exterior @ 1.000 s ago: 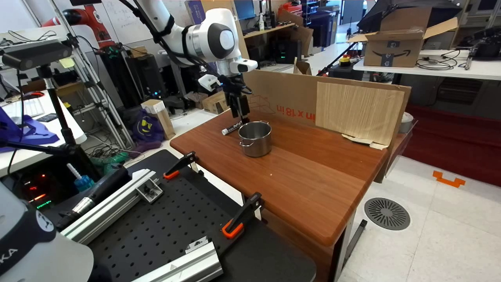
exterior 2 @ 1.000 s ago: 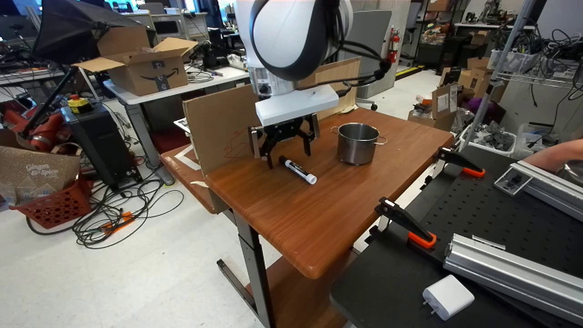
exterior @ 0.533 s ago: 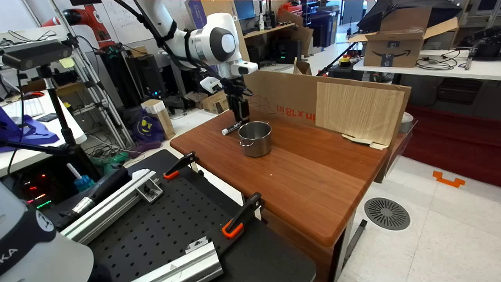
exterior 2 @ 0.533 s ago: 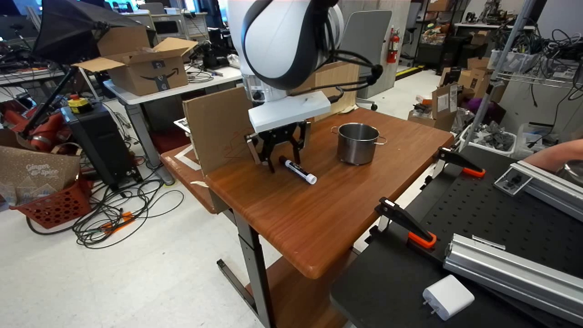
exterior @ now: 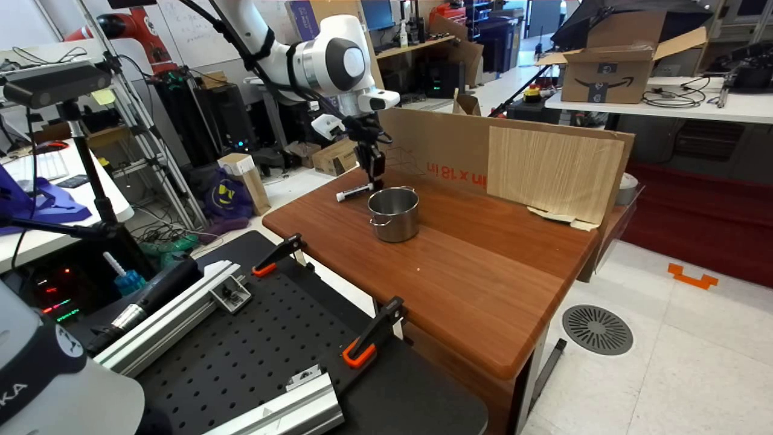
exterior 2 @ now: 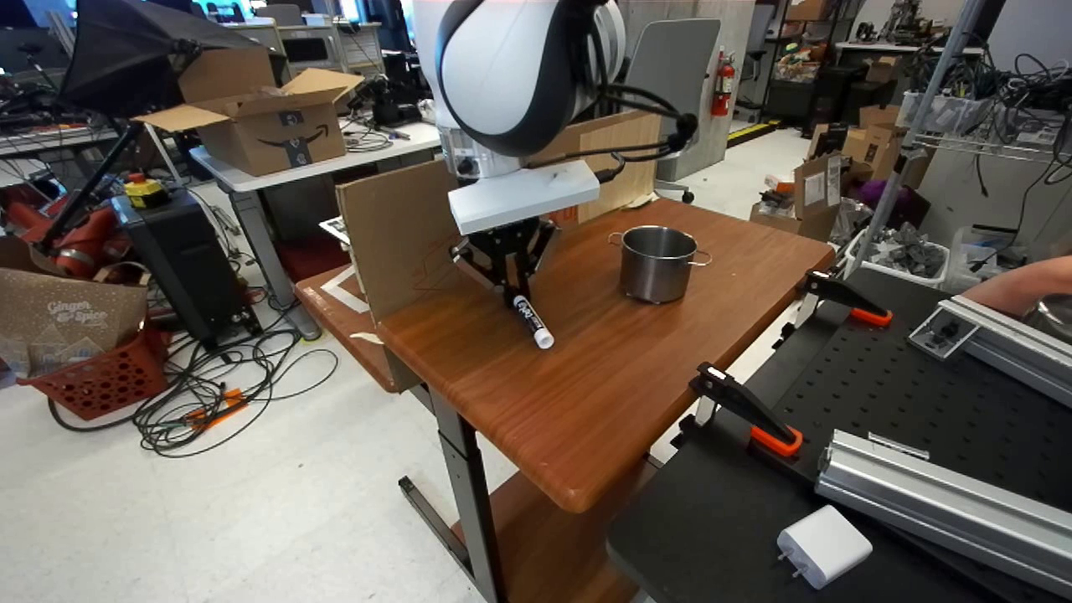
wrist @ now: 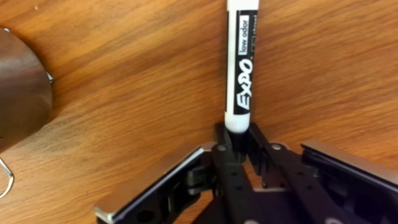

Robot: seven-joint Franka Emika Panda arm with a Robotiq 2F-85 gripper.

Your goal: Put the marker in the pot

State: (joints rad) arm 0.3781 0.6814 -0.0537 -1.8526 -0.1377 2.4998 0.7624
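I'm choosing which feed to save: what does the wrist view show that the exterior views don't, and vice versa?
Only the wrist view makes "low odor" legible on the Expo marker. Only the exterior views show the whole pot, the Amazon box and the perforated board. Both show the gripper holding the Expo marker, the pot's side and the wood-grain tabletop.

In an exterior view the arm (exterior: 314, 65) slopes down from above and bends at the wrist (exterior: 357, 107); the gripper (wrist: 237, 128) points downward, low over the worktop (exterior 2: 502, 394) near its far left corner. The jaws stand close together in a narrow grip.
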